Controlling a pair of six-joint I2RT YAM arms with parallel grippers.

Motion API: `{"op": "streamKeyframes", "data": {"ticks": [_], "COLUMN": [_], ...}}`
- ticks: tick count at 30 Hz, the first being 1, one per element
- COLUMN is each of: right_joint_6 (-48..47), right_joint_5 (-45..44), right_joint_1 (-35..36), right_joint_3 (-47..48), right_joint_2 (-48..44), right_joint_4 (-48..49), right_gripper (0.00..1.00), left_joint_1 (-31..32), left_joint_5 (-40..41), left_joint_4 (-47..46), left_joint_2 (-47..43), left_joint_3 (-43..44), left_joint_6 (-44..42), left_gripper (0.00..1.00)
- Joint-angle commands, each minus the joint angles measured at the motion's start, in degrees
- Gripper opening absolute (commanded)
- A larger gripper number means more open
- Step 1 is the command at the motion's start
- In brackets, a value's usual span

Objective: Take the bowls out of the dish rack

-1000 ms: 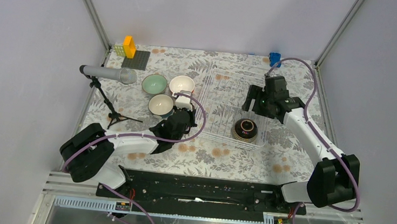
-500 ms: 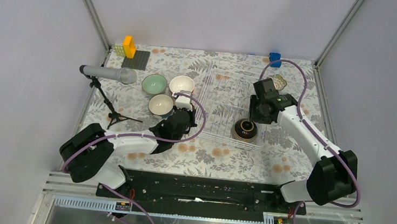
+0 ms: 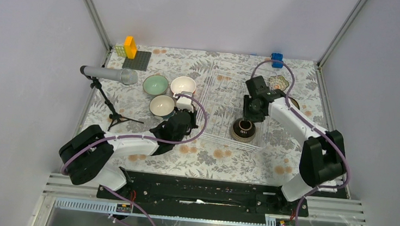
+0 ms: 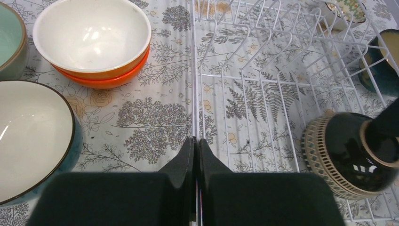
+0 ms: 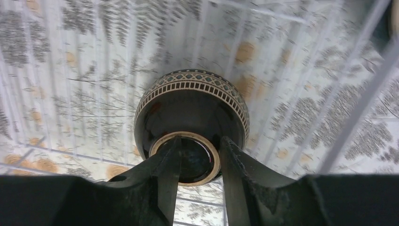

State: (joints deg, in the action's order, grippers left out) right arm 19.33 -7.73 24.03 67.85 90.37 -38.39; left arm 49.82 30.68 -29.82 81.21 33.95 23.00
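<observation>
Pale grey walls and two slanted metal posts close in a table (image 3: 133, 104) covered with a floral, fern-printed cloth. A bare band of that cloth runs along the near edge, in front of the arm bases.

The large white wire-grid dish rack (image 3: 226, 96) sits right of centre, and its left side runs just beside the left gripper (image 4: 196, 151). That gripper's fingers are pressed together with nothing between them, low over the cloth.

Left of the rack four bowls stand close together. They are a mint green bowl (image 3: 155, 84), two nested orange bowls with a white inside (image 3: 183, 85) and a teal blue bowl with a cream inside (image 3: 162, 105). A grey microphone on a black tripod (image 3: 108, 75) fills the left margin. A yellow block (image 3: 130, 47) and a dark grey baseplate (image 3: 137, 60) take the far left corner, and a blue block (image 3: 277, 58) stands at the far edge.

A dark brown glossy bowl with a patterned rim band (image 5: 190, 106) lies upside down in the rack's near right corner, close to both wire walls. The right gripper (image 5: 200, 155) is directly over it. Its fingers (image 5: 167, 162) are partly apart at the pale foot ring, and whether they pinch it cannot be told.

A small patterned bowl (image 3: 280, 82) and a dark teal bowl (image 4: 379, 63) sit beyond the rack's right side.
</observation>
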Motion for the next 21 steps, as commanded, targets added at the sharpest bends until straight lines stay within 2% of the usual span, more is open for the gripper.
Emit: {"op": "streamKeyframes", "data": {"ticks": [1, 5, 8, 14, 16, 21], "right_joint_6": [0.4, 1.0, 1.6, 2.2, 1.9, 1.5], "right_joint_5": [7.4, 8.1, 6.8, 0.7, 0.2, -0.2], "right_joint_1": [3.5, 8.8, 10.7, 11.0, 10.9, 10.8], "right_joint_3": [6.3, 16.8, 20.5, 16.6, 13.7, 10.8], "right_joint_2": [6.2, 14.3, 17.3, 11.7, 9.6, 9.3], "right_joint_4": [7.2, 6.9, 7.3, 10.3, 11.7, 12.2], "right_gripper": [0.42, 0.41, 0.43, 0.51, 0.56, 0.61], "left_joint_1": [0.4, 0.3, 0.3, 0.3, 0.4, 0.3], "left_joint_5": [-0.9, -0.6, -0.1, 0.2, 0.0, 0.3], "left_joint_4": [-4.6, -4.6, -4.5, -4.4, -4.3, -4.1], "left_joint_2": [-2.2, -1.8, -2.0, -2.1, -2.3, -2.9], "left_joint_3": [0.1, 0.2, 0.1, 0.1, 0.2, 0.0], "left_joint_6": [1.0, 0.8, 0.6, 0.7, 0.7, 0.7], "left_gripper": [0.0, 0.0, 0.0, 0.0, 0.0, 0.0]}}
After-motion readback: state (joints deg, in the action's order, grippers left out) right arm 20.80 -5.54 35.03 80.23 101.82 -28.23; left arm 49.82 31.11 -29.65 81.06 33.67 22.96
